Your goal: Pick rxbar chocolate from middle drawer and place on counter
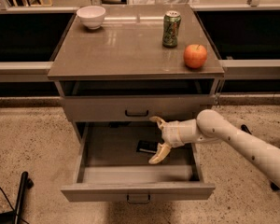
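- middle drawer: stands open, front panel nearest the cam, below & in front of the end effector; loop handle at its centre.
- end effector: over the drawer interior, R of centre, on a white arm coming in from the R. Fingers spread wide: one tip up by the drawer front above, the other down over the drawer floor. Nothing pinched.
- rxbar chocolate: flat on the drawer floor, toward the back, just L of the lower finger & under the gap btwn the tips. Long axis runs L-R, approx parallel to the drawer front. R end hidden behind the lower finger; can't tell if they touch.
- upper drawer front: shut, just above/behind the upper finger.
- counter: well above the end effector.
- apple: on the counter, front R, up & R of the end effector.
- green can: upright, beyond the apple, slightly L of it.
- white bowl: far back L corner, farthest from the end effector.
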Controlling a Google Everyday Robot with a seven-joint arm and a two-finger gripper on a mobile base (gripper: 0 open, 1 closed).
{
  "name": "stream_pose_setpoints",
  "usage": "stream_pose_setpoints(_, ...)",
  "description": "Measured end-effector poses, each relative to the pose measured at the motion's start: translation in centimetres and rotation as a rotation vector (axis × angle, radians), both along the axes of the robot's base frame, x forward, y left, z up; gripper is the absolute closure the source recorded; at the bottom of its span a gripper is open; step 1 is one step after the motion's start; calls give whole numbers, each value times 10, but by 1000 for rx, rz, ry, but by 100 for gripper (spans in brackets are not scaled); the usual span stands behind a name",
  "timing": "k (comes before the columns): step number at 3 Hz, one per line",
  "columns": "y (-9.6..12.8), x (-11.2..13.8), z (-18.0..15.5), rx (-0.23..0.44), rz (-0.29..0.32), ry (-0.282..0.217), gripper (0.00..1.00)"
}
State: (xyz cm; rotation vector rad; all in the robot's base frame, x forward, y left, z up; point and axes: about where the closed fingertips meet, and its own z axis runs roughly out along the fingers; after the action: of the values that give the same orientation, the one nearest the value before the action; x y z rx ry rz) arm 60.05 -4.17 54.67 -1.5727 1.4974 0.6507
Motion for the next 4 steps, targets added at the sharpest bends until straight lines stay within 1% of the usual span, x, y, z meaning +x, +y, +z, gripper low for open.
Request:
stream_pose_setpoints(1,-13,-3,-34,33,-43,65,18)
stream_pose_setpoints(2,-16,-3,-61,34,-68,117,42)
stream_pose_setpoints(3,-18,9,-85,14,-104,134,46)
stream_pose_setpoints(4,-26,40,-113,-33,-175,113,15)
